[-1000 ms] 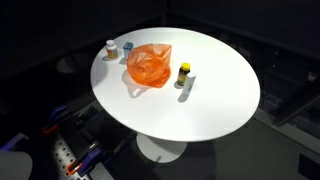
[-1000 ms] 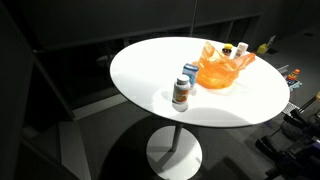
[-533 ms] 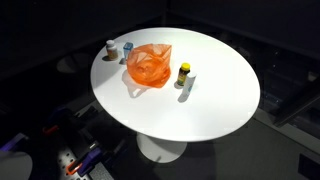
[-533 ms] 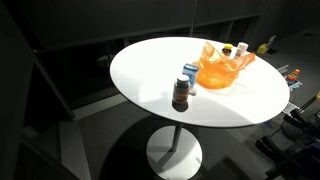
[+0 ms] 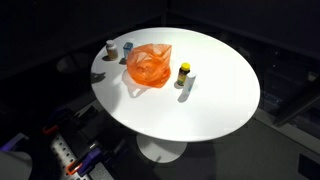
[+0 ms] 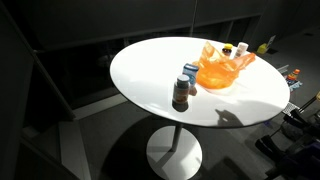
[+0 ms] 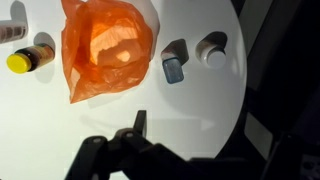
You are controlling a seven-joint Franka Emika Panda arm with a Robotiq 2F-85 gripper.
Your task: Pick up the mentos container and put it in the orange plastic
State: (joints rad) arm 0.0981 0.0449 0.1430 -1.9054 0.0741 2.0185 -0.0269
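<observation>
Plainly, nothing of the task is done yet. From the left of the wrist view, a yellow-capped bottle (image 7: 28, 58) stands on the white tabletop (image 7: 200, 120). Next comes the orange plastic (image 7: 105, 45), a crumpled bag lying open with nothing showing inside it. Just beside its right edge rests the small blue-and-grey tub I take to be the mentos container (image 7: 175, 62), and close on that tub's right is a white-capped bottle (image 7: 212, 48). The hand (image 7: 138, 125) hangs over the near part of the tabletop, well apart from the container and, by my reading, carrying nothing. It shows only as a dark silhouette, so I cannot tell whether its fingers are spread or pressed together. Left to do: reach the container, grip it, lift it, carry it leftward over the bag and let go.
</observation>
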